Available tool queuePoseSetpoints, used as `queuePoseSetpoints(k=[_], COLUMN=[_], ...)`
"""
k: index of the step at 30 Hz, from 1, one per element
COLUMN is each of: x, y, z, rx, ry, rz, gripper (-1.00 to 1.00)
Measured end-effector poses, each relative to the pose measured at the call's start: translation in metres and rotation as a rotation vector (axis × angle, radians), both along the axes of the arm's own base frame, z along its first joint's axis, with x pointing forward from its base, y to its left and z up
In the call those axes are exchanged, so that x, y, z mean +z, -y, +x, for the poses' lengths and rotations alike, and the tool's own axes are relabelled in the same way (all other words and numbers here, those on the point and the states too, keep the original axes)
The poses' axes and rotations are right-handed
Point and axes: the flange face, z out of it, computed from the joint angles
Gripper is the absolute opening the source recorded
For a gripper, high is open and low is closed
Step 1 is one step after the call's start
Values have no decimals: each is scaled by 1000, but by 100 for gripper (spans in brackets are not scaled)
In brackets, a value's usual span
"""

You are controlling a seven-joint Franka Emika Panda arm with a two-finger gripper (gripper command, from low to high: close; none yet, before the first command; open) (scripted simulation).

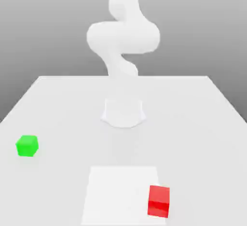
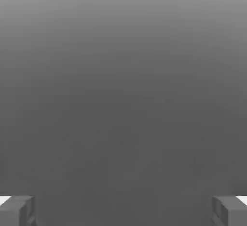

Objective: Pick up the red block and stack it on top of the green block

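Two small cubes sit on a pale grey table (image 1: 202,124), well apart from each other. Nearest the exterior camera is the red block (image 1: 158,201), a bright red cube with plain smooth faces. It rests close to the table's front edge, toward the exterior view's right, on the right-hand part of a lighter, whiter square patch (image 1: 116,191) that marks the tabletop there. Nothing touches the red block.

Farther back, and far over on the exterior view's left, is the green block (image 1: 27,145), a bright green cube about the same size as the red one. It stands flat on the bare table, alone, with nothing on top of it.

Behind both cubes, near the middle of the table, the white round base (image 1: 123,113) of the robot arm (image 1: 123,37) stands on the surface. The arm rises from it, bends in a thick curve and goes up out of the top of the exterior view. Beyond the table is a plain grey background.

From the hand camera, the gripper (image 2: 123,211) shows as two grey fingertips (image 2: 17,210), one at each side of the picture. They stand wide apart with nothing between them, so the gripper is open and holds nothing. Past the fingertips, the hand camera sees a smooth grey surface that gets darker closer to the fingers.
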Motion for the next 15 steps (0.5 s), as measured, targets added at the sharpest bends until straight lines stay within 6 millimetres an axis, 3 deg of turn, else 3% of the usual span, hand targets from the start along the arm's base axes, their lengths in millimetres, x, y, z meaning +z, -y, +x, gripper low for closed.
queuePoseSetpoints(k=[7,11,15], x=[-129,-207,-286], y=[-23,-34,-45], z=[73,96,104], rx=[-56,-81,-101], ry=[-211,-328,-444], rz=[-5,0,13], gripper=[0,0,0])
